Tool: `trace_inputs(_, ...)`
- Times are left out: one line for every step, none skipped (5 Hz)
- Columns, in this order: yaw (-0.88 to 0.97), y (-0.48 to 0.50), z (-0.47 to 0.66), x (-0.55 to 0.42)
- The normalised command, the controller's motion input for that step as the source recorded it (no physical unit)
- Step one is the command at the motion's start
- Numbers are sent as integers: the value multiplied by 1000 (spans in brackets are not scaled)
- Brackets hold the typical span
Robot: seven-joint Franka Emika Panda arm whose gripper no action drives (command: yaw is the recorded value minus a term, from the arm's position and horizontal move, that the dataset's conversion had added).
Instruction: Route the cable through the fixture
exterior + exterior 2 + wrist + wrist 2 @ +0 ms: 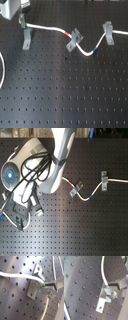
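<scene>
A: First exterior view?
B: Cable (55, 30) runs from the gripper (21, 20) through three clips (74, 39) on the board (60, 95).
A: Second exterior view?
B: Arm (30, 170) hides the gripper.
A: First wrist view?
B: Cable meets the finger (53, 284) beside a clip. Clamped or slack, cannot tell.
A: Second wrist view?
B: Same.

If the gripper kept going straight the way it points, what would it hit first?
Most likely the metal clip directly ahead in both wrist views, with the cable lying across it; depth is hard to judge.
</scene>
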Motion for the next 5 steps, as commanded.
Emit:
trace_inputs(991, 42, 100, -110)
trace_inputs(920, 77, 214, -151)
trace_inputs(831, 139, 292, -213)
trace_inputs(774, 196, 314, -187)
trace_inputs(577, 354, -3, 68)
